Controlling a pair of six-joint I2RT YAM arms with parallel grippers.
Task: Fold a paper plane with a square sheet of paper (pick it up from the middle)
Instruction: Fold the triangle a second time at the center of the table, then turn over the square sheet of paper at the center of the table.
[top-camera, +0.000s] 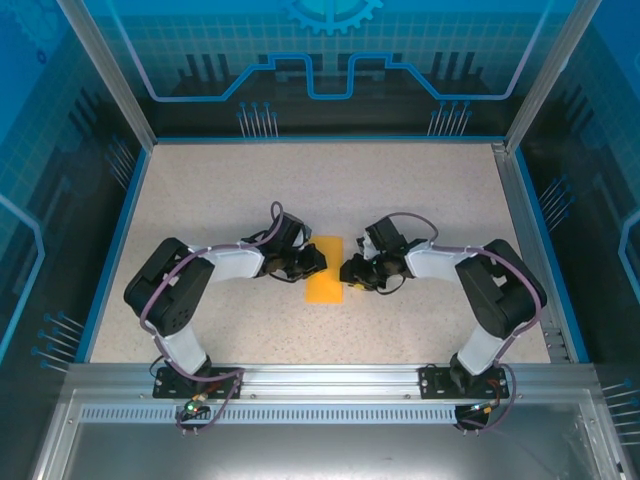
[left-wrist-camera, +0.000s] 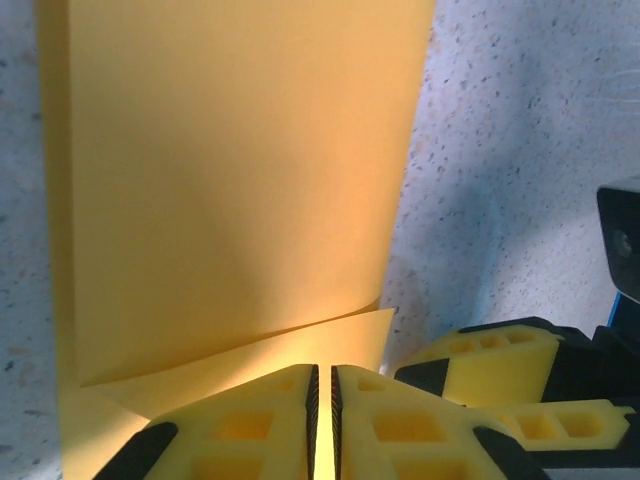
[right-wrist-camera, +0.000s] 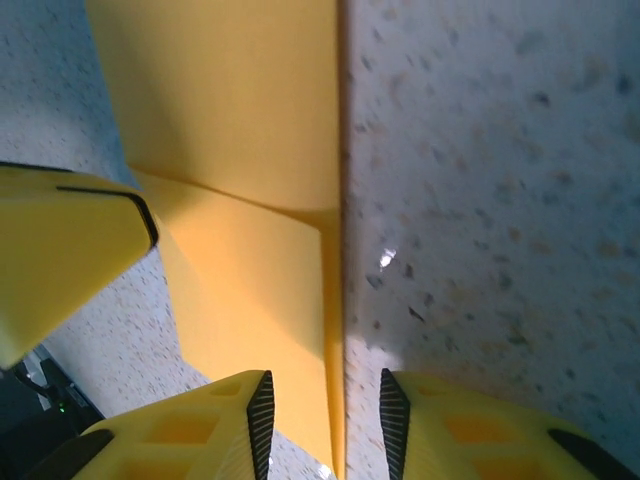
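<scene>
We judge early folding on the square sheet of paper (top-camera: 325, 270): left gripper (left-wrist-camera: 324, 375) jaws nearly shut, right gripper (right-wrist-camera: 325, 385) jaws parted astride its edge; next needs a corner pinch.

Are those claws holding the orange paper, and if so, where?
The left gripper is nearly shut over the middle of the paper. The right gripper stands open astride the right edge, gripping nothing.
</scene>
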